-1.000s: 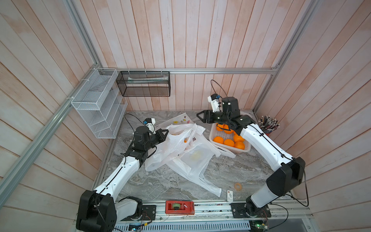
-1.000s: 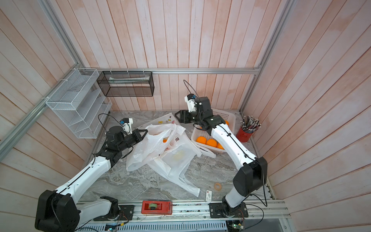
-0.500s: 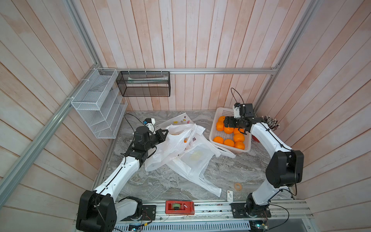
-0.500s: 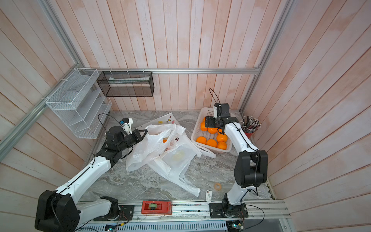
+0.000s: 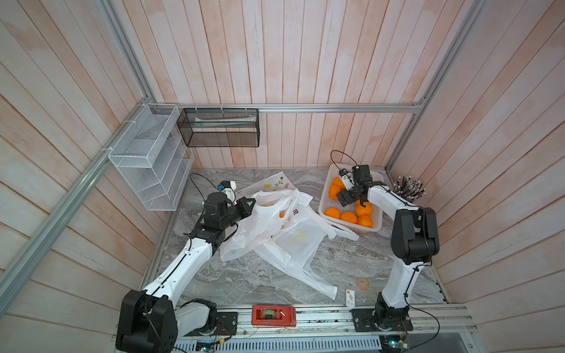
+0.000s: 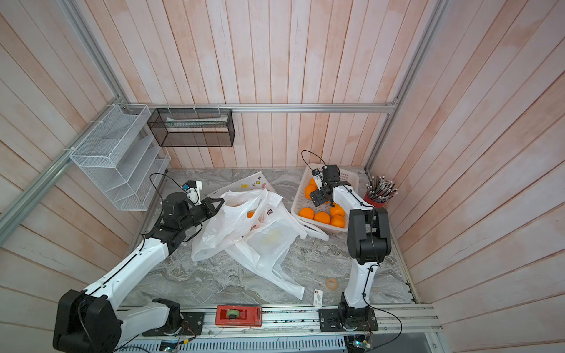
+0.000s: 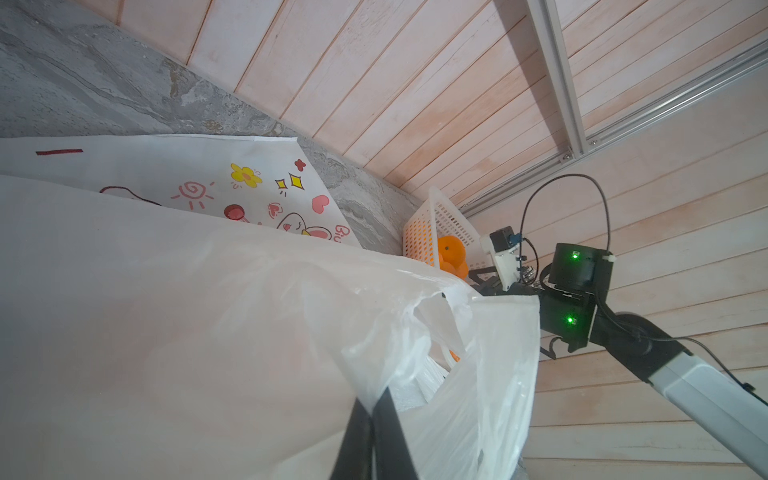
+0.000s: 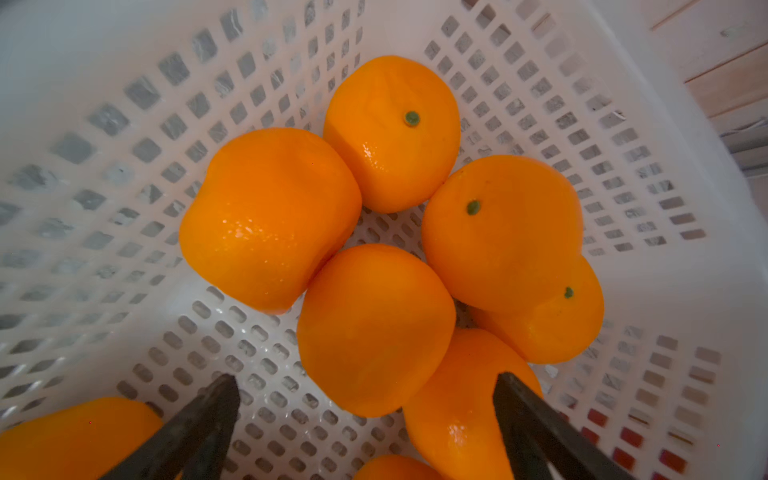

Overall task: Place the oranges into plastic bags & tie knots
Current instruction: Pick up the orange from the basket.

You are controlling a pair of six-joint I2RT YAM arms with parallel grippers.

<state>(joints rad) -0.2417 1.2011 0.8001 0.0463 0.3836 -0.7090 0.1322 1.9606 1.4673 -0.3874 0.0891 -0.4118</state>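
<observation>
Seen in a top view, at 9 o'clock on the worktop point(image 5: 244, 275) my left hand point(image 5: 251, 202) is clamped together on the rim of the plastic bags point(image 5: 266, 226) heaped at centre, while at 2 o'clock my right hand point(image 8: 365, 380), fingers spread apart, hangs over the oranges point(image 8: 374, 328) in the white basket point(image 5: 324, 211).

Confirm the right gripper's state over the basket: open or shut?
Open. In the right wrist view the right gripper has its jaws wide apart above the oranges in the white basket, gripping none.
</observation>
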